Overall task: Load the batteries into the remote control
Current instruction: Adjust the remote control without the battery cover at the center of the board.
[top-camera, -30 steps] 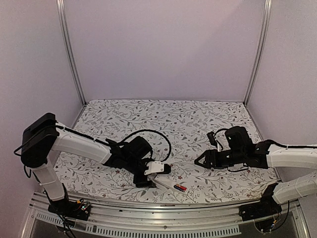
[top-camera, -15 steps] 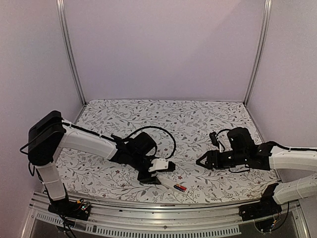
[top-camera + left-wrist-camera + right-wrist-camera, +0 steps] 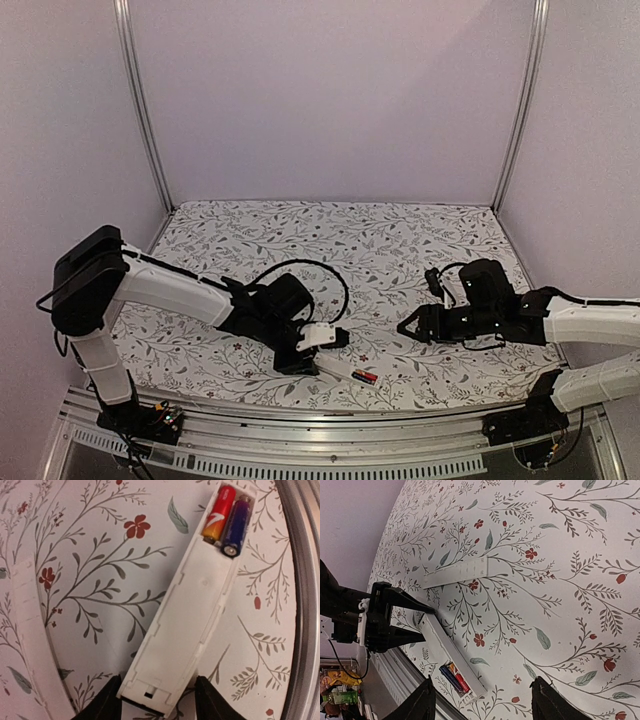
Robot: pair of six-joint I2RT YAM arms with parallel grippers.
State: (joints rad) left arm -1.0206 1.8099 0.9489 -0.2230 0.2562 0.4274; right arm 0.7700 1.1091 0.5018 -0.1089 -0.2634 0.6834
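Observation:
The white remote control (image 3: 185, 615) lies back-up on the flowered cloth near the table's front edge (image 3: 335, 368). Two batteries (image 3: 227, 522), one red and orange, one dark blue, sit side by side in the bay at its far end (image 3: 454, 676). My left gripper (image 3: 156, 700) straddles the remote's near end, one black finger close against each long side. Whether they press on it does not show. My right gripper (image 3: 482, 690) hangs open above the cloth to the right (image 3: 408, 325), holding nothing.
A thin flat white cover strip (image 3: 457, 572) lies on the cloth left of the remote (image 3: 30, 630). The table's metal front rail (image 3: 305, 580) runs alongside the remote. A black cable loops behind the left wrist (image 3: 300, 268).
The left jaws have narrowed around the remote's near end, and the left wrist has shifted slightly. The right arm has barely moved.

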